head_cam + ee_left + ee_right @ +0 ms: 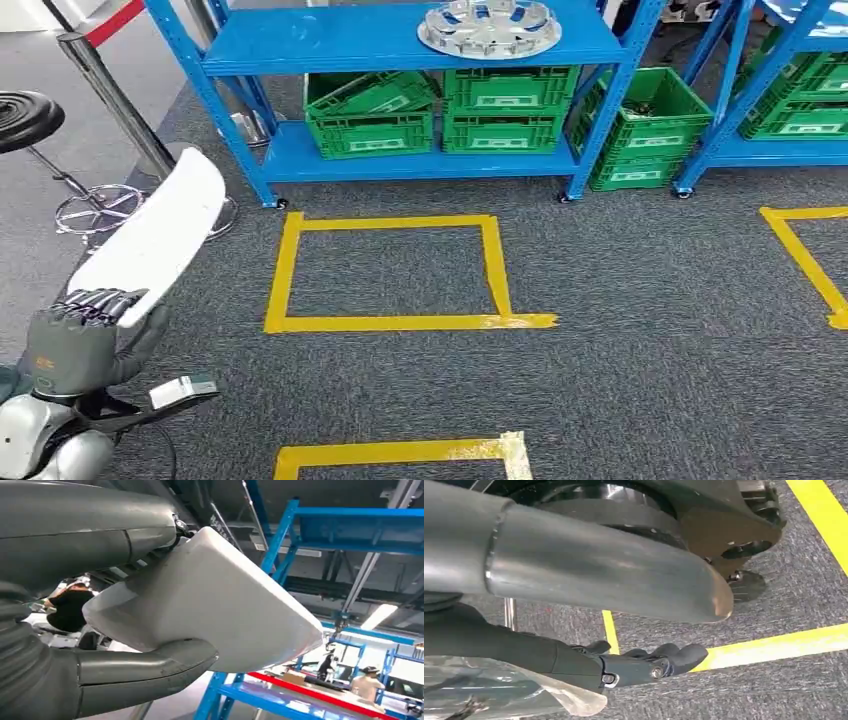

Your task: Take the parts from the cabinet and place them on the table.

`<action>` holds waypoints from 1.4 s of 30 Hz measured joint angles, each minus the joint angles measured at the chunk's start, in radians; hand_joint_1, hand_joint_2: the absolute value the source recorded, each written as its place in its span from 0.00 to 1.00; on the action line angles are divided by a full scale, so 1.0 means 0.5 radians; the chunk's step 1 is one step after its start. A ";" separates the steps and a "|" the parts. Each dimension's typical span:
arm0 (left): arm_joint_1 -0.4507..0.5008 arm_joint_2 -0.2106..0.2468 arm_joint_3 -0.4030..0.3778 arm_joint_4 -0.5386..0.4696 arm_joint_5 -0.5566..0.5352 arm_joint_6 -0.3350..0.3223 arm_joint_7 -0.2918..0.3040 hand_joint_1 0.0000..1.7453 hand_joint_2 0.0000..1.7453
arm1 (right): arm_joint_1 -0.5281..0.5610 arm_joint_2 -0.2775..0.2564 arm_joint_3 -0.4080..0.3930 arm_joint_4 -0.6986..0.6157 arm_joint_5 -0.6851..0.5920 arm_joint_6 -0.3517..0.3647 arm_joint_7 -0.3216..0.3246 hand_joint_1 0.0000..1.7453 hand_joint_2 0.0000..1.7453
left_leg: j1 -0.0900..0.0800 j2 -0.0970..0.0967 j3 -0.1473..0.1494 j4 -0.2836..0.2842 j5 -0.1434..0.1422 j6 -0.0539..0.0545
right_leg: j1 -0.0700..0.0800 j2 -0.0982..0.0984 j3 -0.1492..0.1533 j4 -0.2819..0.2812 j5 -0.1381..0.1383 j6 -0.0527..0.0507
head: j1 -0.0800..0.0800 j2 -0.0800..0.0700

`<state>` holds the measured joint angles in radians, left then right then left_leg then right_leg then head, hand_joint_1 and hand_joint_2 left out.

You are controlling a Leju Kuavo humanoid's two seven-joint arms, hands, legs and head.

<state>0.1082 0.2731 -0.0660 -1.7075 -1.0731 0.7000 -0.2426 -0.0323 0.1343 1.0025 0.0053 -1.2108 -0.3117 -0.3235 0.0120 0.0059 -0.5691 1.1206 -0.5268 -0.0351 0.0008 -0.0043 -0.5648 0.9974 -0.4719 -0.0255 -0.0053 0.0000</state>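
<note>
The left hand (78, 340) gripped a long white plastic panel (160, 235) at eight o'clock, thumb and fingers (145, 667) clamped around it. The right hand (589, 625) hung over grey carpet (620, 300), fingers apart, holding nothing.

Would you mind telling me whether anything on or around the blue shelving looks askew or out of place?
Yes: on the lower shelf, the top green crate of the left stack sits tilted rather than flat, unlike the neatly stacked crates beside it. On the floor, the yellow tape square has a ragged, overshooting corner at its near right.
</note>
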 joint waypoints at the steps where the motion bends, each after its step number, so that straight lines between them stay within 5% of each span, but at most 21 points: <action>1: 0.000 0.003 0.003 0.000 0.002 0.000 0.000 1.00 1.00 | 0.000 0.002 0.000 0.000 -0.001 -0.004 -0.002 0.00 0.00 | 0.001 0.000 0.099 -0.182 0.066 0.005 | 0.000 0.000 -0.003 0.010 -0.001 0.004 | -0.001 0.000; 2: -0.001 0.005 0.004 0.000 0.004 0.000 0.000 1.00 1.00 | -0.002 0.002 0.000 0.000 -0.002 -0.005 -0.004 0.00 0.00 | -0.007 0.000 0.130 -0.246 0.022 0.015 | 0.011 0.001 -0.013 0.015 0.002 0.017 | 0.001 0.000; 7: 0.013 0.014 0.007 -0.002 0.009 0.000 0.000 1.00 1.00 | -0.001 0.002 0.000 0.001 -0.006 -0.011 -0.008 0.00 0.00 | 0.001 0.002 0.102 -0.268 0.084 0.089 | 0.009 0.005 -0.055 0.026 0.007 0.074 | 0.001 0.000; 8: 0.015 0.014 0.007 -0.002 0.012 0.000 0.000 1.00 1.00 | 0.000 0.002 0.000 0.001 -0.006 -0.011 -0.011 0.00 0.00 | -0.007 0.000 0.093 -0.268 0.083 0.087 | 0.009 0.005 -0.070 0.075 -0.055 0.086 | 0.014 0.000; 9: 0.017 0.014 0.009 -0.003 0.014 0.001 0.000 1.00 1.00 | -0.001 0.002 0.000 0.001 -0.007 -0.011 -0.011 0.00 0.00 | -0.009 -0.010 0.085 -0.259 0.070 0.061 | 0.010 0.006 -0.051 0.033 -0.084 0.027 | 0.025 0.000; 10: 0.027 0.016 0.011 -0.003 0.014 0.001 0.000 1.00 1.00 | -0.001 0.002 0.000 0.002 -0.007 -0.021 -0.011 0.00 0.00 | -0.018 -0.010 0.074 -0.246 0.070 0.065 | 0.008 0.007 -0.034 0.015 0.020 -0.030 | 0.028 0.000; 12: 0.031 0.017 0.015 -0.005 0.015 0.001 -0.002 1.00 1.00 | 0.000 0.002 0.000 0.002 -0.005 -0.032 -0.014 0.00 0.00 | -0.022 -0.010 0.066 -0.243 0.078 0.075 | 0.000 0.007 -0.037 0.004 0.012 0.024 | 0.033 0.000; 13: 0.034 0.017 0.017 -0.005 0.015 0.001 -0.002 1.00 1.00 | 0.000 0.002 0.000 0.002 -0.005 -0.034 -0.015 0.00 0.00 | -0.022 -0.009 0.062 -0.240 0.080 0.078 | -0.001 0.009 -0.045 0.001 0.051 0.065 | 0.031 0.000; 28: 0.041 0.024 0.020 -0.005 0.011 0.001 0.010 1.00 1.00 | -0.002 0.004 0.000 0.002 0.042 -0.077 -0.014 0.00 0.00 | -0.024 -0.009 0.045 -0.235 0.091 0.080 | -0.005 0.007 -0.055 -0.002 0.056 0.075 | 0.030 0.000; 35: 0.056 0.031 0.035 -0.021 0.005 0.001 0.016 1.00 1.00 | -0.002 0.005 0.002 0.002 0.054 -0.092 -0.017 0.00 0.00 | -0.034 -0.014 0.036 -0.232 0.104 0.101 | -0.014 -0.003 -0.052 -0.009 0.073 0.102 | 0.029 0.000; 37: 0.056 0.031 0.044 -0.030 0.005 0.001 0.016 1.00 1.00 | -0.001 0.005 0.002 0.002 0.055 -0.095 -0.018 0.00 0.00 | -0.012 -0.020 0.043 -0.271 0.139 0.124 | -0.012 0.003 -0.090 0.040 0.006 0.113 | 0.034 0.000; 40: 0.065 0.030 0.049 -0.035 0.008 0.001 0.018 1.00 1.00 | -0.003 0.005 0.003 0.002 0.058 -0.102 -0.021 0.00 0.00 | -0.011 -0.042 0.012 -0.269 0.159 0.135 | -0.017 0.005 -0.255 0.476 -0.255 0.121 | 0.037 0.000; 41: 0.069 0.030 0.050 -0.035 0.008 0.001 0.018 1.00 1.00 | -0.001 0.005 0.003 0.002 0.060 -0.104 -0.021 0.00 0.00 | -0.011 -0.054 0.002 -0.268 0.165 0.128 | -0.018 0.005 -0.299 0.601 -0.302 0.126 | 0.040 0.000; 42: 0.073 0.029 0.050 -0.035 0.008 0.001 0.018 1.00 1.00 | -0.001 0.005 0.003 0.002 0.061 -0.105 -0.021 0.00 0.00 | -0.010 -0.069 -0.005 -0.266 0.170 0.122 | -0.022 0.005 -0.292 0.615 -0.293 0.128 | 0.039 0.000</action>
<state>0.1447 0.2876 -0.0412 -1.7250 -1.0693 0.7004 -0.2338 -0.0326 0.1369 1.0040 0.0065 -1.1803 -0.3639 -0.3338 0.0070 -0.0285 -0.5717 0.9879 -0.4418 0.0261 -0.0101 -0.0020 -0.7107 1.3047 -0.6182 0.0386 0.0141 0.0000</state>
